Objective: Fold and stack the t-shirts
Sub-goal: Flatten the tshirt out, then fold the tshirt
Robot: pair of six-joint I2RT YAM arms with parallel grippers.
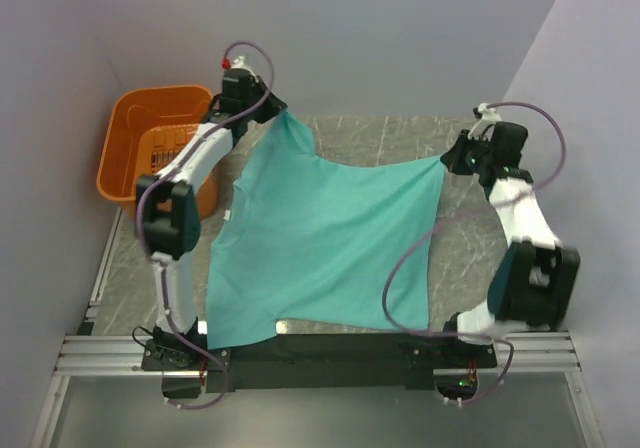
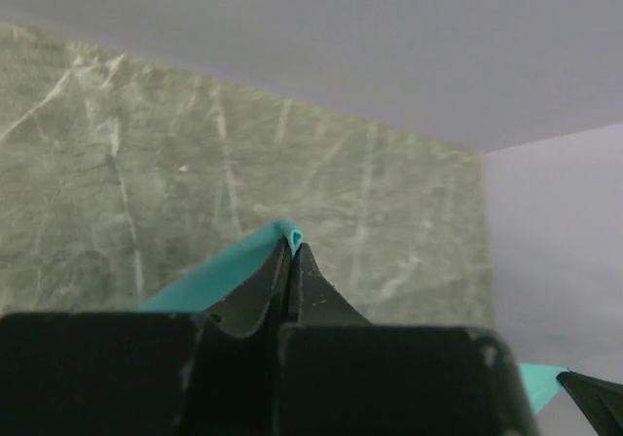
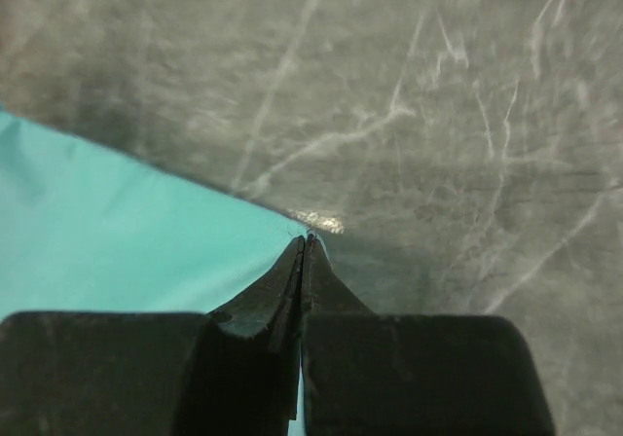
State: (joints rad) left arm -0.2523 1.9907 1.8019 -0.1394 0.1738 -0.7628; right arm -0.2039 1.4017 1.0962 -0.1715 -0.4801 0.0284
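I have the left gripper (image 1: 281, 114) and right gripper (image 1: 447, 160) each clamped on a corner of the teal t-shirt (image 1: 320, 243), stretched above the table (image 1: 400, 133).

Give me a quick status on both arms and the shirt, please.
Left gripper shut on one shirt corner, right gripper shut on another. Shirt stretched between them, unfolded, over the table. Basket far left, off the shirt; nothing in the way.

Teal t-shirt (image 1: 320, 238), orange basket (image 1: 125, 118), grey-green marbled table (image 1: 380, 138) w/ pale veins, lilac-grey walls (image 1: 400, 38).
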